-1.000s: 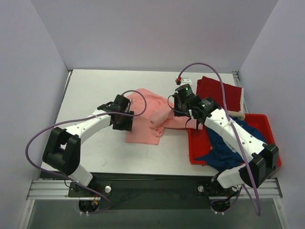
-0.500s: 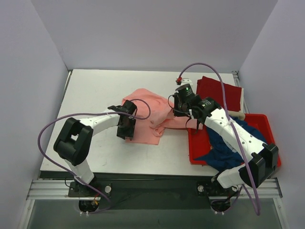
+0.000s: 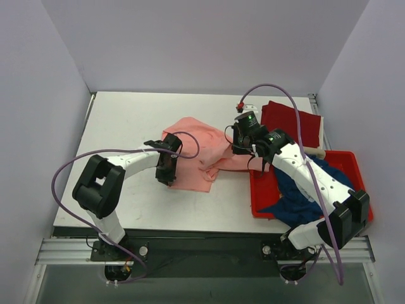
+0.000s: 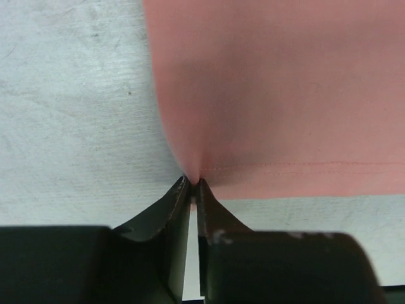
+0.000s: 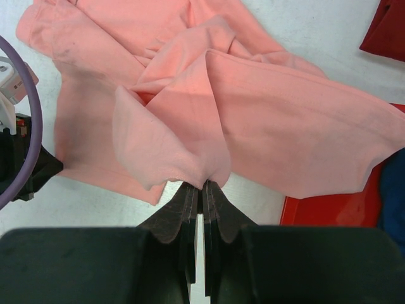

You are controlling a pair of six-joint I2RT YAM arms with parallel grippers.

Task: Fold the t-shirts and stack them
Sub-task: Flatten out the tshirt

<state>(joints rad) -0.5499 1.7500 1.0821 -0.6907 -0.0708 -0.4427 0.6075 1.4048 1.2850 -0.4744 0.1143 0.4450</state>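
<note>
1. Pinching salmon-pink t-shirt [image 3: 193, 142] at two spots: left gripper [image 4: 193, 185] nipped together on hem corner, right gripper [image 5: 204, 185] clamped on bunched fold.
2. Lying crumpled on table [image 3: 120, 120], right edge reaching tub [image 3: 354, 158].
3. Soft, light, floppy; prob. sags btwn holds.
4. Best held at hem corners/shoulders, not mid-panel.

A robot lab cell: plain white walls [image 3: 190, 44] box in a table [image 3: 126, 120], with the left arm [image 3: 130, 163] and right arm [image 3: 310, 177] bolted to a metal rail [image 3: 63, 253] at its near edge.
</note>
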